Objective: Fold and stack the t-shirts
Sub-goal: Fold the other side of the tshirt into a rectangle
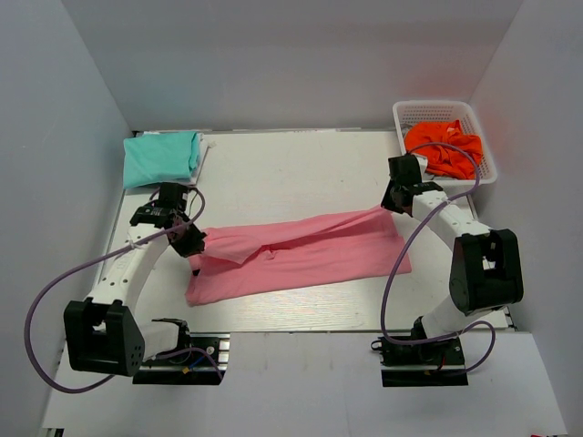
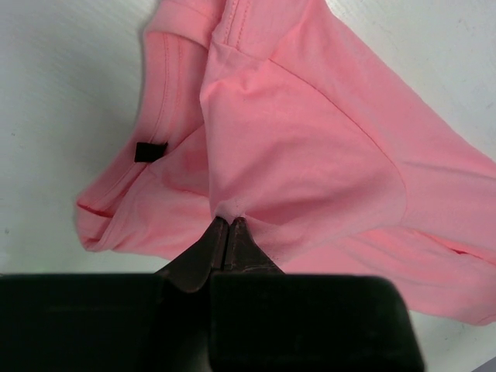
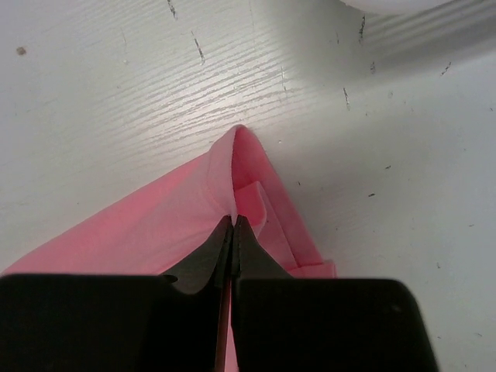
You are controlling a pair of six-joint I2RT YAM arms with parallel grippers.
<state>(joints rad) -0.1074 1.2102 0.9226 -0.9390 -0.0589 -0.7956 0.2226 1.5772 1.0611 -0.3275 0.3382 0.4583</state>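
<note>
Left claw (image 2: 230,222) and right claw (image 3: 233,219) are pinching the pink t-shirt (image 1: 301,255) stretched between them, mid-fold, probably about to be let go by both next.

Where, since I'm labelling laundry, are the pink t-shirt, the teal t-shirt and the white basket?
pink t-shirt (image 1: 310,259), top external view, middle of the spread cloth.
teal t-shirt (image 1: 162,157), top external view, centre of its folded top face.
white basket (image 1: 437,112), top external view, its far mesh wall.

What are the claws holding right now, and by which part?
Both pinch the pink shirt: left claw on a fold at its left end, right claw on its folded right corner.
</note>
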